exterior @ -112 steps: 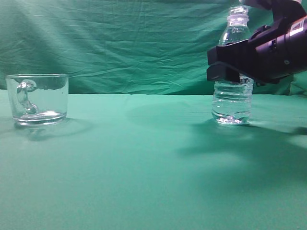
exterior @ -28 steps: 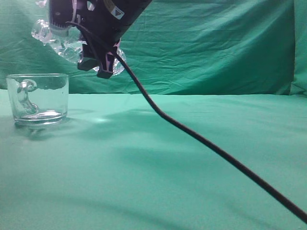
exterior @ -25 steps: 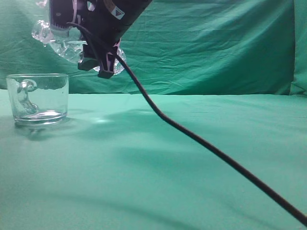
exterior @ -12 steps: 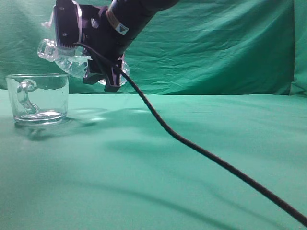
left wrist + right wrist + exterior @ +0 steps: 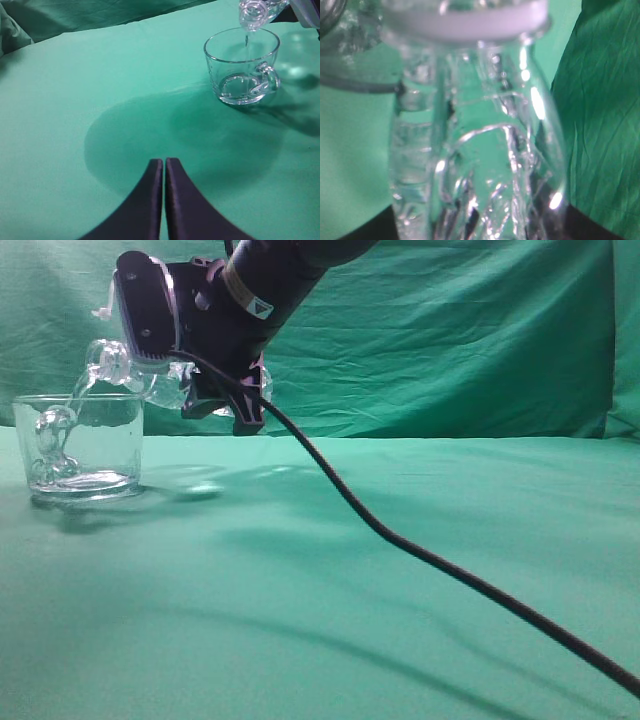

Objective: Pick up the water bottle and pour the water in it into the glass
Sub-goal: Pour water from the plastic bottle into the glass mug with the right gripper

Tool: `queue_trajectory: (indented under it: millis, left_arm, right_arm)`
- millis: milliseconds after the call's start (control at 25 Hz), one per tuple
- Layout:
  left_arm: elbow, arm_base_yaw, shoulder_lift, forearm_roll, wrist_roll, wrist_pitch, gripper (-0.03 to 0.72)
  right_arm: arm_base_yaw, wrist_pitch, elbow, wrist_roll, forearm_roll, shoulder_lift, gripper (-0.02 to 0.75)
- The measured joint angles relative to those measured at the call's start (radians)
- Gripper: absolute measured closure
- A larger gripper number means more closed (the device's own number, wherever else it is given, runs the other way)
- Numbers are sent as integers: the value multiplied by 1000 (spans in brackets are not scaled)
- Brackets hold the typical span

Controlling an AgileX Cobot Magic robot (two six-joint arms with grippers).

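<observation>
Currently the water bottle (image 5: 165,380) is held tipped over by the right gripper (image 5: 215,390), clenched around its body, with the mouth just above the rim of the glass (image 5: 80,445), which stands on the green cloth (image 5: 330,590). A thin stream of water (image 5: 246,41) is seen falling into the glass. Spillage could be caused if the mouth were carried past the rim or the bottle were tilted too steeply, and the glass could be knocked by the neck. The bottle is clear, ribbed and creased under the grip, with a pale mouth ring (image 5: 470,22). The left gripper (image 5: 164,175) is pressed closed on nothing, well apart from the glass.
</observation>
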Motion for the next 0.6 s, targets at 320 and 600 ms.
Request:
queue_trajectory:
  millis: [320,600]
  left_arm:
    - [0,0,0,0,0,0,688]
    - [0,0,0,0,0,0,688]
  right_arm:
    - [0,27,0,0,-37,0,409]
    - [0,45,0,0,-53,0,409]
